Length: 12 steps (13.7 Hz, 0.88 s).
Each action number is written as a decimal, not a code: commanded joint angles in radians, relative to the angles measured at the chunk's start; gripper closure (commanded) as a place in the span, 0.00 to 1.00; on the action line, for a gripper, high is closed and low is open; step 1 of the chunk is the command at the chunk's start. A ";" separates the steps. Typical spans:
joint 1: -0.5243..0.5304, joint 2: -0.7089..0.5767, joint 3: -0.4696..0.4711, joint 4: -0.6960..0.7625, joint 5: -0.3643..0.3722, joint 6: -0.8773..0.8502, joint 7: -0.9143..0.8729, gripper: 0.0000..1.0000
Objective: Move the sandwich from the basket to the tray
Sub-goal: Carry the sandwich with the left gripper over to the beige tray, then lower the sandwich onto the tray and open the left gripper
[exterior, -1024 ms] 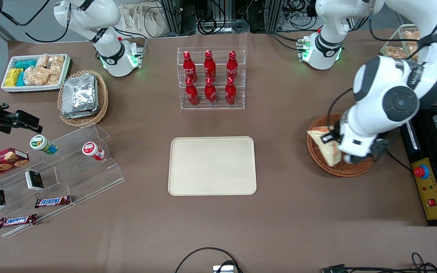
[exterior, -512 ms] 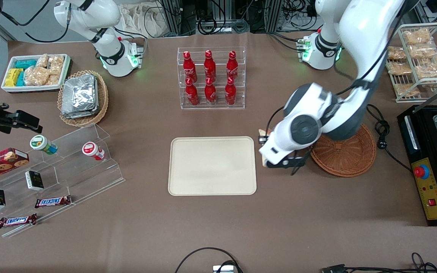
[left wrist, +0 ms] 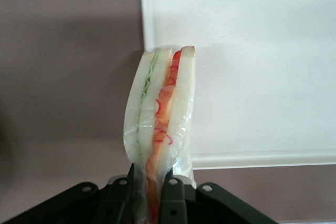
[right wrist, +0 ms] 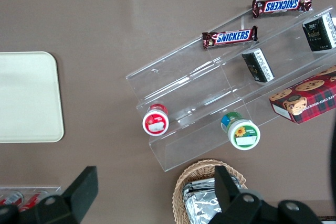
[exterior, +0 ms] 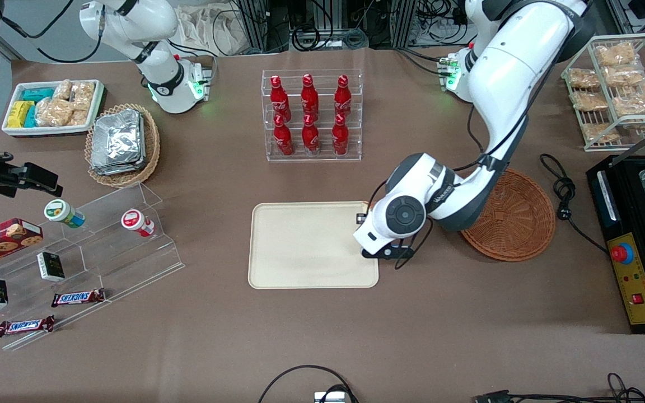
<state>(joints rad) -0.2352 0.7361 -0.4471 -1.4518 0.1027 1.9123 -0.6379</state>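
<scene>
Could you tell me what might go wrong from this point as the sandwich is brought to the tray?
1. The gripper, shut on the sandwich, hangs over the tray rim; released here, the wedge might land half off the tray.
2. Only the sandwich's narrow end is pinched, so the soft wrapped bread could slip or tip over when set down.

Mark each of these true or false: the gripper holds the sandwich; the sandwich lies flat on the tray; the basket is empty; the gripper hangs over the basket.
1. The gripper holds the sandwich. True.
2. The sandwich lies flat on the tray. False: it is held on edge above the tray's rim, not released.
3. The basket is empty. True, as far as it shows.
4. The gripper hangs over the basket. False: it is at the edge of the tray nearest the basket.
</scene>
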 commanded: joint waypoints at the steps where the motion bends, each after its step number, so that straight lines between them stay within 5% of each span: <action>1: -0.048 0.081 0.007 0.094 0.022 0.030 -0.035 0.87; 2: -0.050 0.086 0.007 0.096 0.023 0.031 -0.046 0.70; 3: -0.050 0.086 0.007 0.096 0.023 0.031 -0.054 0.18; 4: -0.050 0.086 0.007 0.096 0.028 0.031 -0.051 0.00; 9: -0.040 0.031 0.007 0.094 0.127 0.011 -0.057 0.00; 12: -0.039 -0.120 0.063 0.039 0.141 -0.219 -0.086 0.05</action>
<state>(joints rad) -0.2700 0.7446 -0.4341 -1.3512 0.2211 1.8202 -0.6963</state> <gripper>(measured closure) 0.000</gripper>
